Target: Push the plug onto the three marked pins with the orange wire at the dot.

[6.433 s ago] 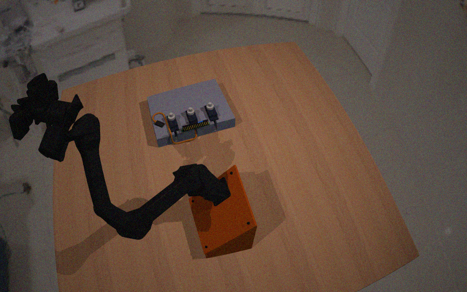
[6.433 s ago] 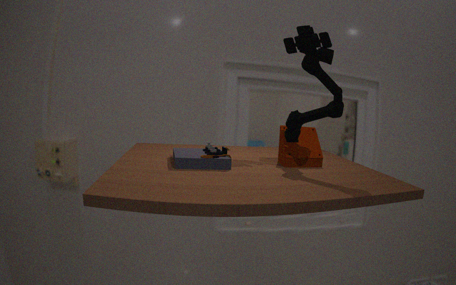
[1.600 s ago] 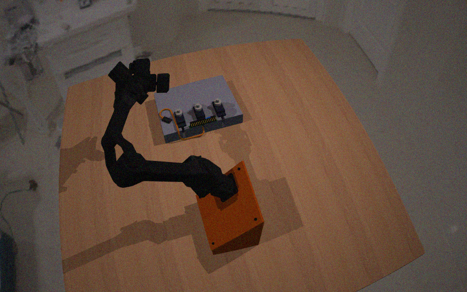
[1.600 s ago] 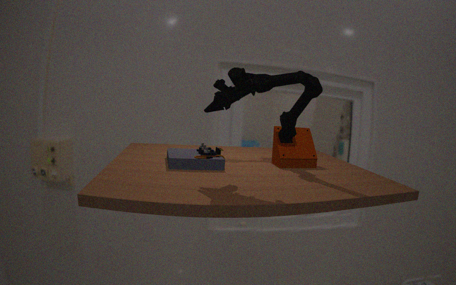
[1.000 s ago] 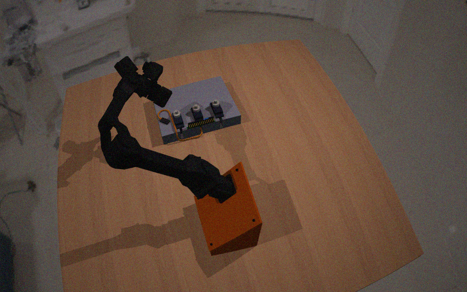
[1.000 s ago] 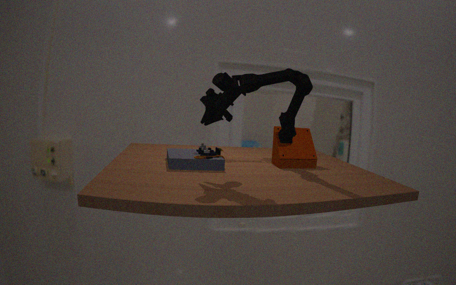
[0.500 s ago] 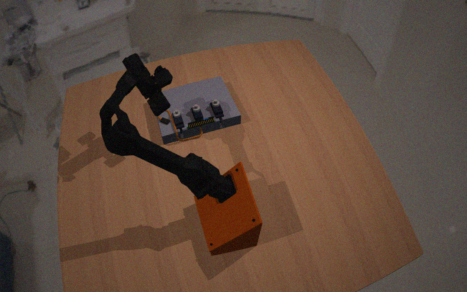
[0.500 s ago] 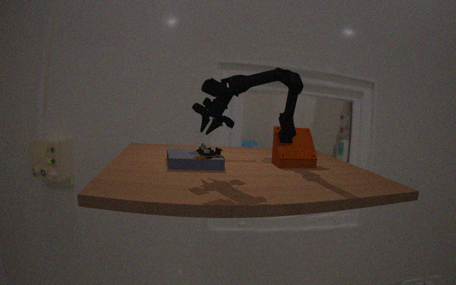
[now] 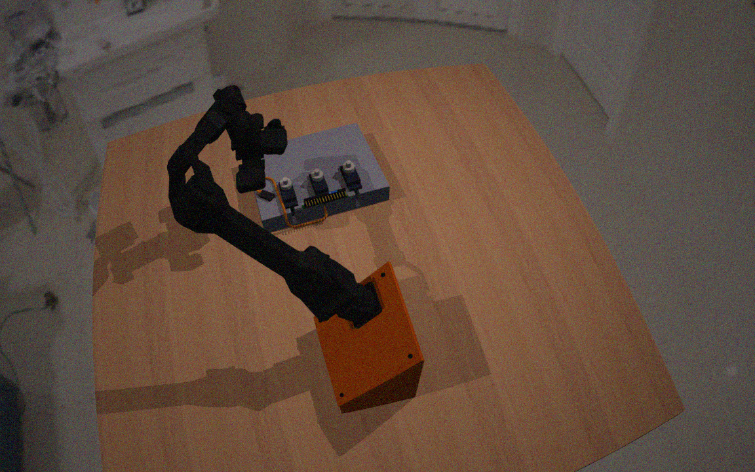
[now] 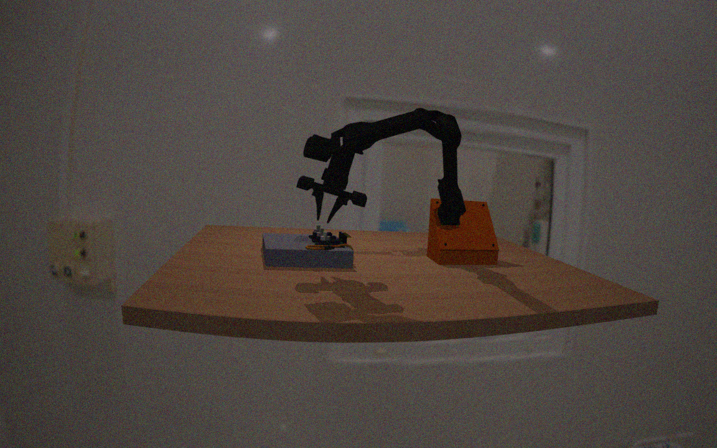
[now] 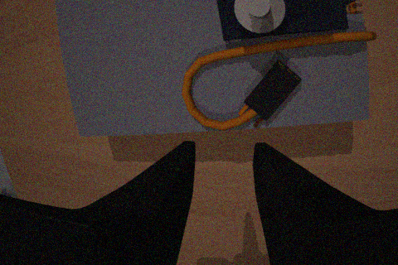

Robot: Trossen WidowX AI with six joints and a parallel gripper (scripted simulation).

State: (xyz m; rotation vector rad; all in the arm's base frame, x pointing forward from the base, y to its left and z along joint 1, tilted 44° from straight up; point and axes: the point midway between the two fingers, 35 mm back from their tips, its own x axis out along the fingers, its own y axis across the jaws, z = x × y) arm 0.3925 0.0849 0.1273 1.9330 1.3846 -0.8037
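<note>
The plug (image 9: 265, 195) (image 11: 273, 89), small and black, lies on the holder (image 9: 321, 143) (image 10: 289, 257) (image 11: 124, 70) near its left end, turned diagonally in the wrist view. Its orange lead (image 9: 308, 223) (image 11: 191, 78) curls back, passes the left servo (image 9: 288, 195) (image 11: 308, 12) and loops below the near edge toward the middle. The pin row (image 9: 326, 199) is on the near edge, with a small blue mark (image 9: 333, 192) behind it; the dot is too small to make out. My gripper (image 10: 323, 221) (image 11: 225, 152) is partly open and empty, above the holder's left end. The plug's holes are not readable.
The middle servo (image 9: 318, 183) and right servo (image 9: 350, 177) stand beside the left one, with pale round horns on top. The arm's orange base (image 9: 362, 352) (image 10: 461, 239) stands on the wooden table (image 9: 515, 263) (image 10: 227, 289) on the near side of the holder.
</note>
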